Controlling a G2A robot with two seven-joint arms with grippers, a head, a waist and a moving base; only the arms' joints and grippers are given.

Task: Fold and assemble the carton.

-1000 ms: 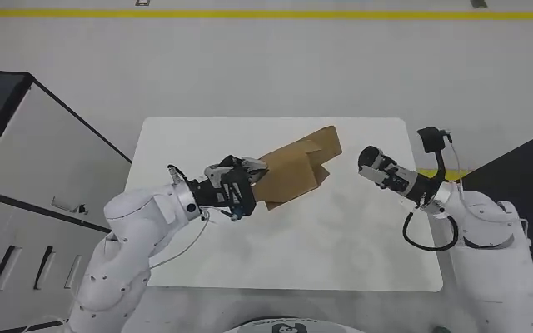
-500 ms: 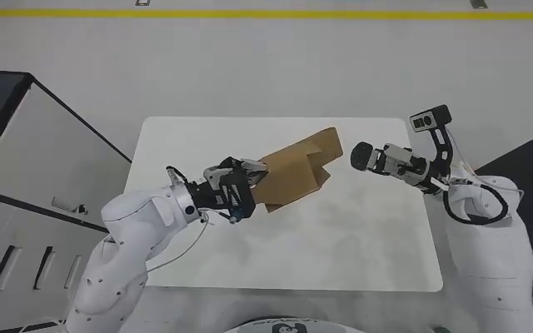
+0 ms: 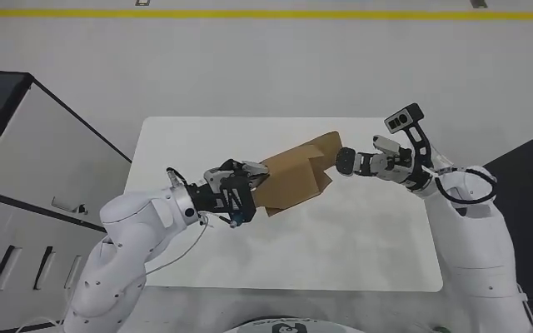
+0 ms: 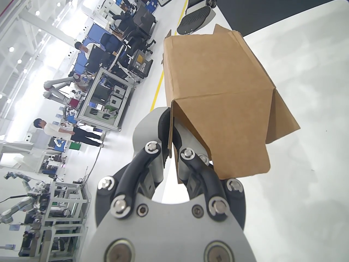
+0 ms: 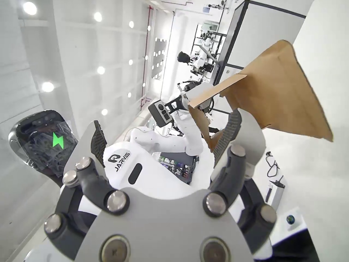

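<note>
Above the table (image 3: 358, 241), the left claw (image 3: 246, 186) is clamped on one flap of the brown carton (image 3: 293, 173), while the right claw (image 3: 342, 160), spread wide, apparently touches its far end.

Arms (image 3: 137, 223): white glossy shells, black bands at the joints.

Left claw (image 4: 171, 126): 2 curved fingers, black inside and light grey outside. Black links join them to a silver-grey base plate, and round silver screws fix each pivot.

Right claw (image 5: 166, 122): same build. Pads (image 5: 97, 137) are black and ribbed. The base plate carries 2 recessed screws.

Right wrist: a black camera module (image 3: 406, 116) on a black bracket.

Left forearm: a thin light grey cable (image 3: 187, 243) hangs in a loose curve.
</note>
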